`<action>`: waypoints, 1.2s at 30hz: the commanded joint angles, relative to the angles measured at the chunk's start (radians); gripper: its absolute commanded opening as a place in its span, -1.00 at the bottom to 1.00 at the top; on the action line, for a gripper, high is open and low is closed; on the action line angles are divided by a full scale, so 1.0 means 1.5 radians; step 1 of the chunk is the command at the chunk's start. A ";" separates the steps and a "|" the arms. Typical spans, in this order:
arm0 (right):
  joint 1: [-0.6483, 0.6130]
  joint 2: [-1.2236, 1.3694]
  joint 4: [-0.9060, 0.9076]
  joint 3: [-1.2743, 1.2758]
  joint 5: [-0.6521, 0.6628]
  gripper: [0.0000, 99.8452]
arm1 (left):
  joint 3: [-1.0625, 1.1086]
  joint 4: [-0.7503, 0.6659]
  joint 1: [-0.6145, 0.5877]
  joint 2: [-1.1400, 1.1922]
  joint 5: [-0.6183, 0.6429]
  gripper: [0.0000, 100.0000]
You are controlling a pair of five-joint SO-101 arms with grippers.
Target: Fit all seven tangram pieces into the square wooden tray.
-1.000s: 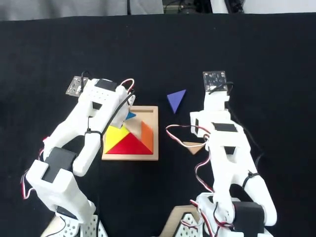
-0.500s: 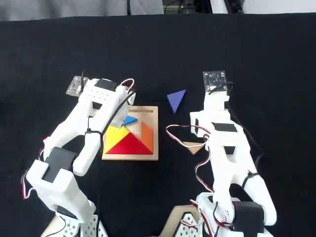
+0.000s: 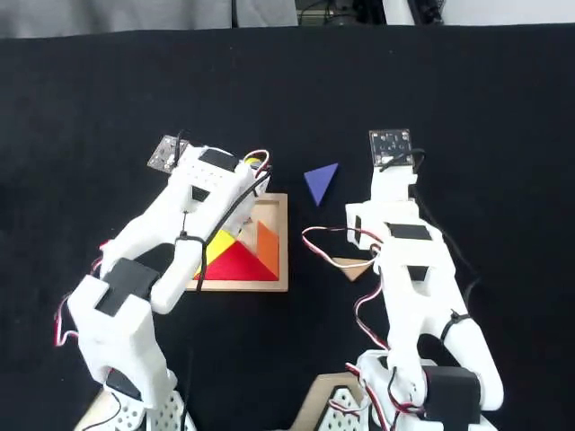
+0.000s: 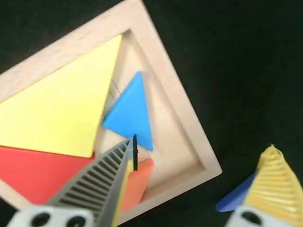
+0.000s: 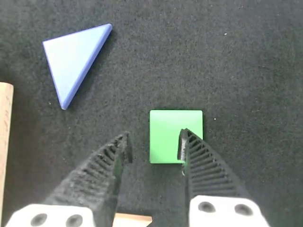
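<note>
A square wooden tray (image 3: 284, 242) lies on a black counter (image 3: 467, 90), left of centre, with the left arm (image 3: 193, 193) stretched over its left and far part. Inside it a large yellow triangle (image 3: 216, 244) fills the left side. A large red triangle (image 3: 241, 265) lies along the near edge, and an orange piece (image 3: 267, 241) lies at the right.

From the left wrist, the tray's rim (image 4: 173, 90) frames the yellow triangle (image 4: 61, 104), the red triangle (image 4: 33, 170) and the orange piece (image 4: 137, 182). A small light blue triangle (image 4: 130, 116) lies just beside the yellow one. The left tool (image 4: 202, 143) has its fingers wide apart and holds nothing. Its grey tip is over the tray by the light blue triangle, and its yellow tip is out over the counter.

A dark blue triangle (image 3: 321, 182) lies on the counter just beyond the tray's far right corner. A tan triangular piece (image 3: 352, 266) lies to the right of the tray, partly under the right arm (image 3: 404, 251).

From the right wrist, a green square (image 5: 173, 130) lies near the dark blue triangle (image 5: 75, 59). The right tool (image 5: 154, 139) is above the square, fingers apart and gripping nothing, with one finger over the square and the other beside it.
</note>
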 commanded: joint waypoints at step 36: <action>-0.009 -0.028 -0.007 -0.002 0.000 -0.67 | -0.094 0.123 0.026 0.012 -0.010 -0.20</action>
